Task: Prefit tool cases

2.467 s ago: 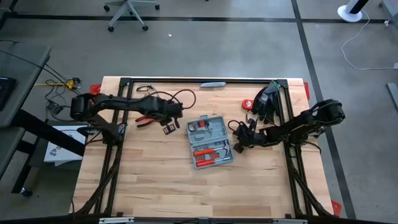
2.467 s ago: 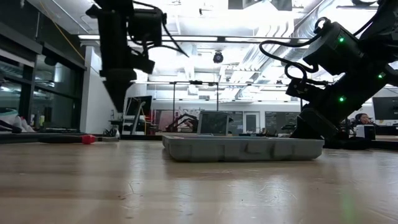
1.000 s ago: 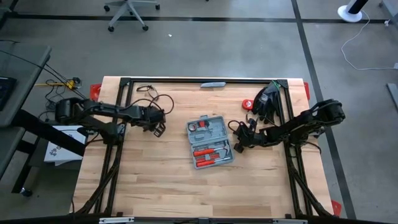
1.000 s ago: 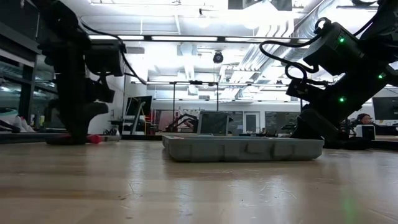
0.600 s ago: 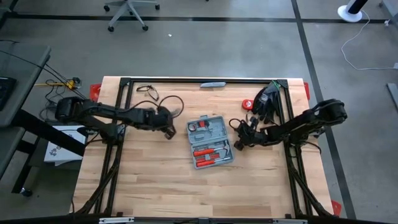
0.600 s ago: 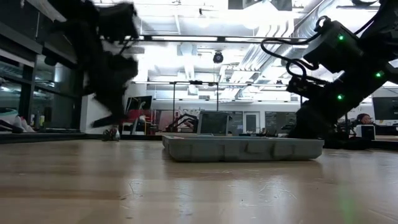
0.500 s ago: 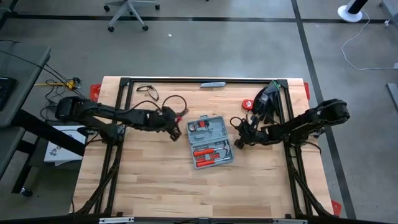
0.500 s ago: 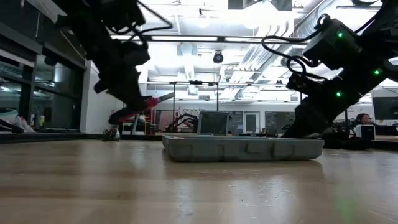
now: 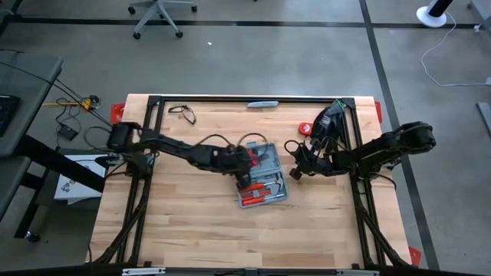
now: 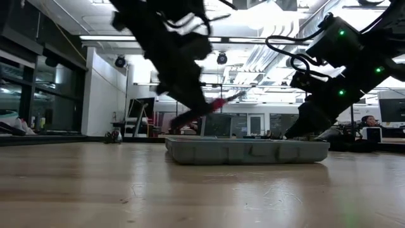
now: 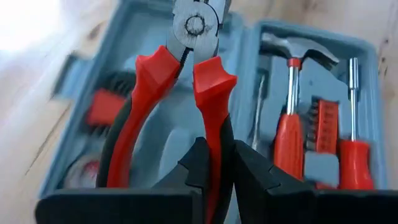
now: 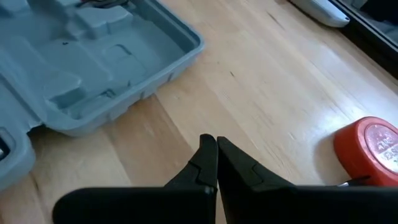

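On a wooden table (image 9: 192, 222) in an open workshop, the open tool case (image 9: 261, 175) lies mid-table, rigid and probably light. The left gripper (image 11: 216, 163) pinches red-handled pliers (image 11: 180, 81) by one handle above it; the right gripper (image 12: 216, 151), pressed together, waits beside the case's right edge.
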`<state>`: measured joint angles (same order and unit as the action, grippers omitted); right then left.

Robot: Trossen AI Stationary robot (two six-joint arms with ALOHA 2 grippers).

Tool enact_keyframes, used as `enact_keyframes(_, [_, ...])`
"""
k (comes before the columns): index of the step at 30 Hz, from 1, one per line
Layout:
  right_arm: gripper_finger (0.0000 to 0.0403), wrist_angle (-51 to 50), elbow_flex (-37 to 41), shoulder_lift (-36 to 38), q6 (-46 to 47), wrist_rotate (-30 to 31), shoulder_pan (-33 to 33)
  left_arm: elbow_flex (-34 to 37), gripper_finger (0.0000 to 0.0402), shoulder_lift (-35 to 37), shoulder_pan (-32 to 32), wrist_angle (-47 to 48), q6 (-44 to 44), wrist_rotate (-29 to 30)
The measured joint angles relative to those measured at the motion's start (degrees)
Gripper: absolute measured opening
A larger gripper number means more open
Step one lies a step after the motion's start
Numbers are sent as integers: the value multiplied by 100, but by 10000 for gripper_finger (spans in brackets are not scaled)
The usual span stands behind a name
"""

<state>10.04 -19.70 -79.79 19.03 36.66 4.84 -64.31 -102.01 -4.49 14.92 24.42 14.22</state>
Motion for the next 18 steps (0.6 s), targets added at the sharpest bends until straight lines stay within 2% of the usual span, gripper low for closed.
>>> enact_keyframes(5, [0,-43,-4,2,-4,-1,0,-583,34,-597,118,377,-253,-160])
enact_keyframes(16, [0,-186,-4,2,2,0,0,-608,34,-808,159,487,-217,-198])
enact_keyframes(18, [0,-186,-4,2,13,-2,0,-608,52,-808,159,487,-214,-248])
